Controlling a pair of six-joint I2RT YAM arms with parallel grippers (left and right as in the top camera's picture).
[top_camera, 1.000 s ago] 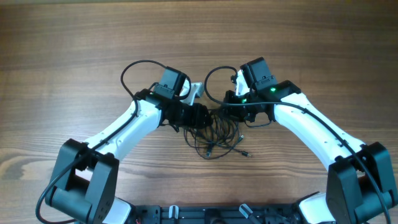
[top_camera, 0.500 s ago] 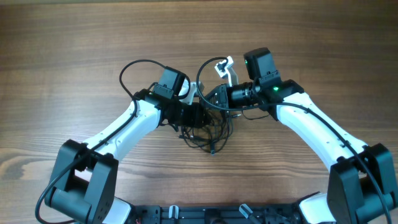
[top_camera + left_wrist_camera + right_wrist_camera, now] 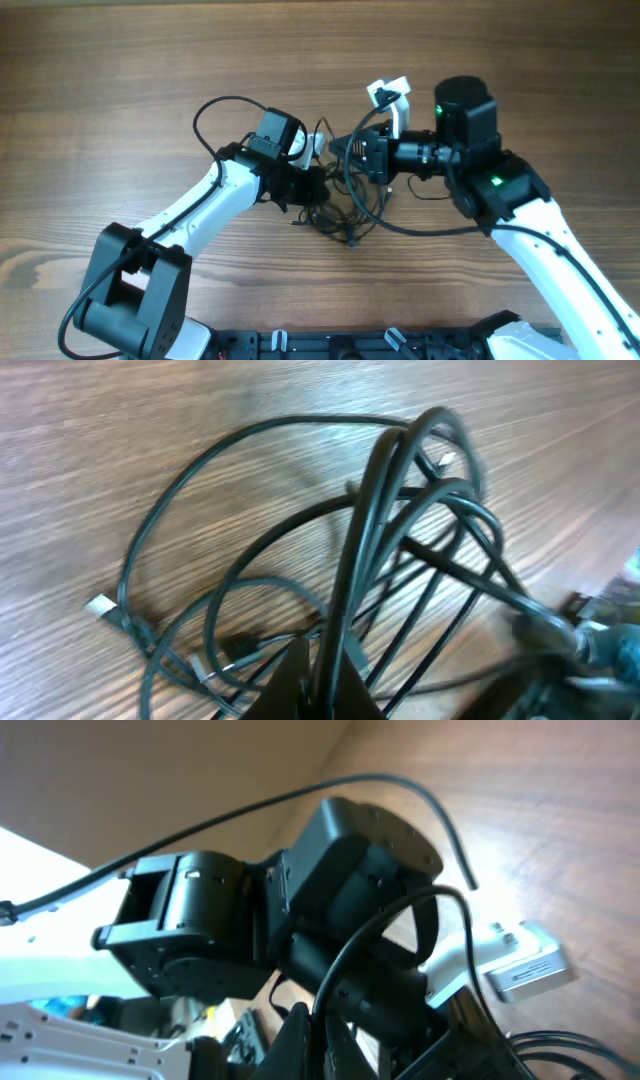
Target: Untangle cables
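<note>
The cables (image 3: 345, 205) are a tangle of thin black cords between the two arms, partly lifted off the wood. My left gripper (image 3: 312, 183) is shut on strands at the tangle's left side; the left wrist view shows cords (image 3: 400, 550) running up from its fingers (image 3: 322, 685), with silvery plugs (image 3: 100, 606) on the table. My right gripper (image 3: 352, 157) is shut on one black cord (image 3: 350, 960), held above the table and turned sideways toward the left arm (image 3: 340, 870).
The brown wooden table (image 3: 120, 60) lies under everything. The thick black arm wire (image 3: 215, 108) loops behind the left wrist. A white camera bracket (image 3: 388, 92) sticks up on the right wrist.
My right arm has risen and swung to the right, turning sideways and pulling a cord up out of the tangle. The pile has been drawn tighter. The left arm has stayed put.
</note>
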